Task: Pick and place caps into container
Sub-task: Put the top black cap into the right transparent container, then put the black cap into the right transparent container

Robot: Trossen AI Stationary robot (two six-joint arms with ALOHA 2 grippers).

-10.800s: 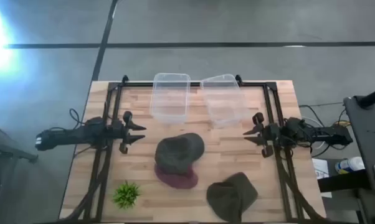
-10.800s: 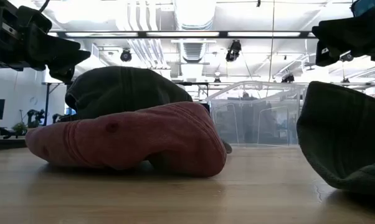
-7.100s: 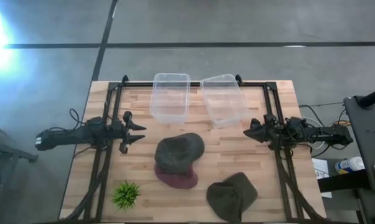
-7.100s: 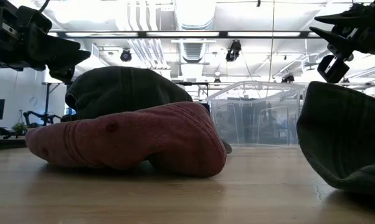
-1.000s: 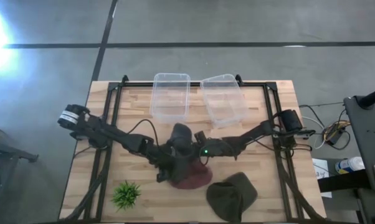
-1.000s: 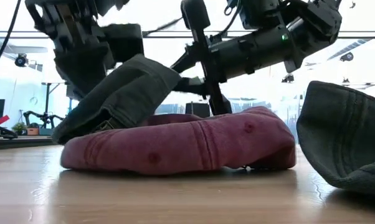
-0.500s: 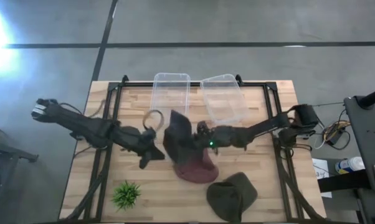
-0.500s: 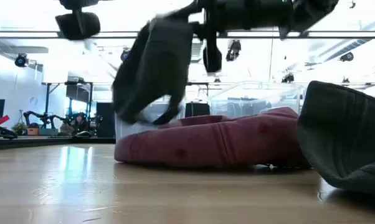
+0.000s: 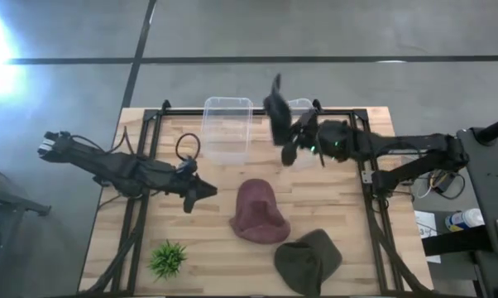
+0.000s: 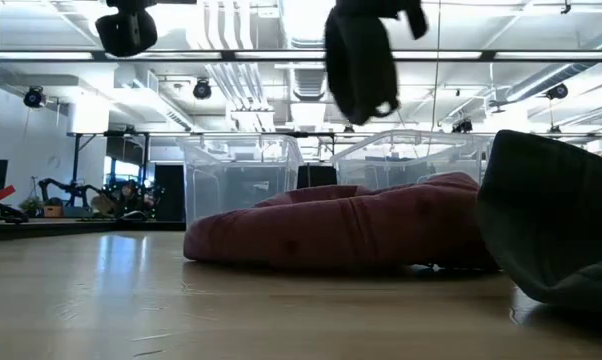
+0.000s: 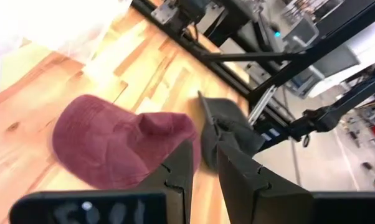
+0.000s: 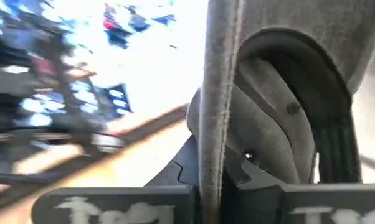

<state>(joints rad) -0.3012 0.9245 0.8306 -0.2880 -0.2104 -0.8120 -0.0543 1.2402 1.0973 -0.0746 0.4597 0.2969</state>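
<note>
My right gripper (image 9: 292, 136) is shut on a dark olive-grey cap (image 9: 275, 112), high over the right clear tub (image 9: 303, 153). In the low view this cap (image 10: 361, 60) hangs above everything else. The maroon cap (image 9: 260, 211) lies crown-up on the table's middle. The second olive-grey cap (image 9: 308, 258) rests near the table's near edge. My left gripper (image 9: 203, 192) hovers left of the maroon cap, touching nothing. In its wrist view the fingers (image 11: 181, 171) stand a narrow gap apart. My right gripper pinches the olive-grey cap between its two fingers by the brim (image 12: 211, 124), which shows edge-on. The fingers reach about level from the table's right. The crown (image 12: 281, 112) hangs beside and below the hold, lifted clear of table and tub.
A second clear tub (image 9: 227, 128) stands left of the first at the far edge. A small green spiky plant (image 9: 168, 258) sits at the near left. Black frame rails run along both table sides. Bare wood lies between the left gripper and the plant.
My right gripper has lifted the olive-grey cap off the maroon cap and carried it up and toward the far edge, over the right tub. My left gripper let go of that cap and drew back toward the table's left. The maroon cap now lies uncovered.
</note>
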